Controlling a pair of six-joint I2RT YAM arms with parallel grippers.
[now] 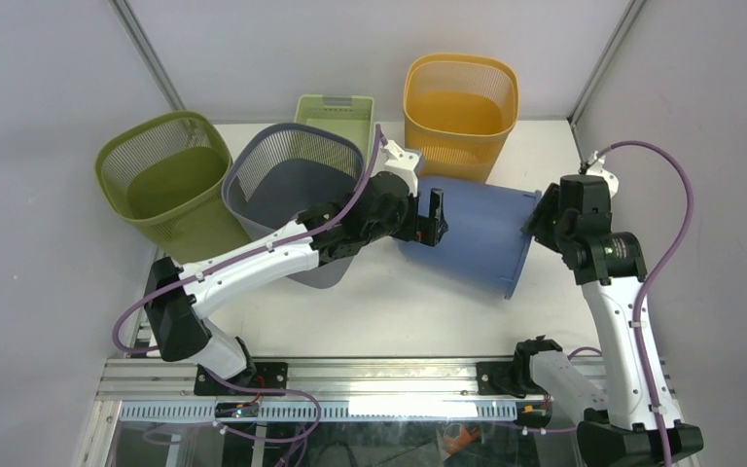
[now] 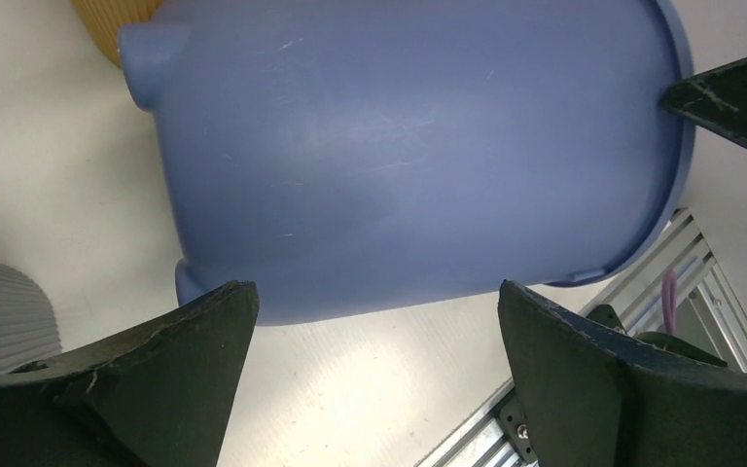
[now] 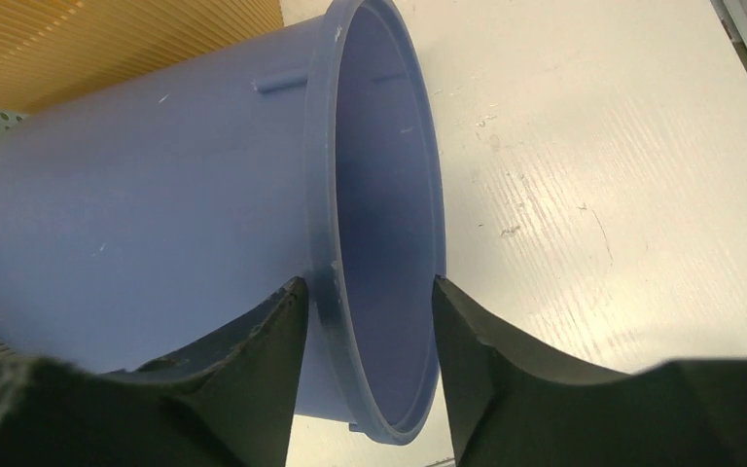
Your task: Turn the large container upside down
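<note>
- Large blue plastic container (image 1: 477, 238) lies on its side, half-turned.
- Right gripper (image 3: 368, 287) straddles its rim to lever it over; whether it is clenched I cannot tell.
- Left gripper (image 2: 374, 292), released, hovers by its base.

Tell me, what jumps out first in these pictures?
A big blue plastic bucket lies on its side in the middle of the white table. The right gripper straddles its rim, while the left gripper hangs wide open by its base. Behind stands an orange mesh basket, to the left an olive mesh basket and a grey mesh basket.
</note>
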